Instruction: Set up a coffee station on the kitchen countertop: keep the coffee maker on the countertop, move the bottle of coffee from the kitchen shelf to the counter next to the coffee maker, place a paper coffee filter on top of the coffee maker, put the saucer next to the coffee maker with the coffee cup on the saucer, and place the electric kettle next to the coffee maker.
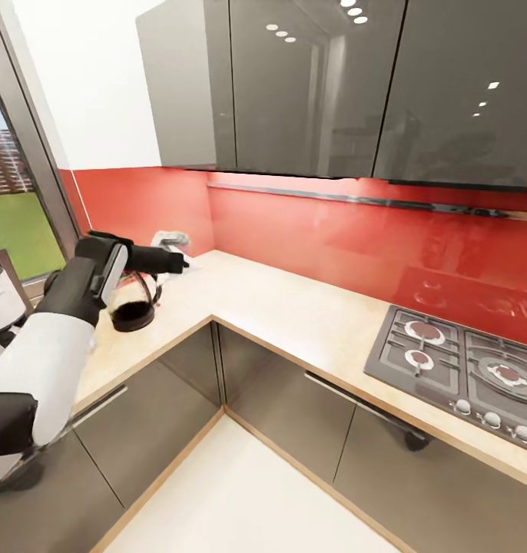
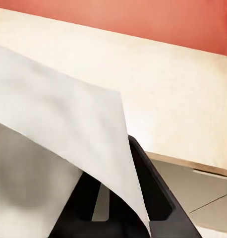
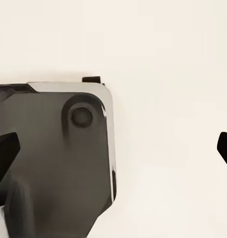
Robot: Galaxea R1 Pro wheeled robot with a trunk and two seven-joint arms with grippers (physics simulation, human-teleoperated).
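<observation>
White paper, the coffee filter [image 2: 59, 129], is pinched in the left gripper [image 1: 185, 263] and drapes across most of the left wrist view, hiding only part of the black fingers; in the head view it is only a pale scrap at the fingertips, hard to make out. Just at 7 o'clock of that gripper, the glass coffee carafe [image 1: 133, 303] stands on the beige countertop [image 1: 294, 307], half covered by the left arm [image 1: 71, 307]. The right gripper [image 3: 113, 148] has its jaws wide apart, only dark tips showing at the frame edges above pale floor and a grey robot base plate [image 3: 59, 148]. A gas hob [image 1: 463, 369] lies at 3 o'clock, cut off.
</observation>
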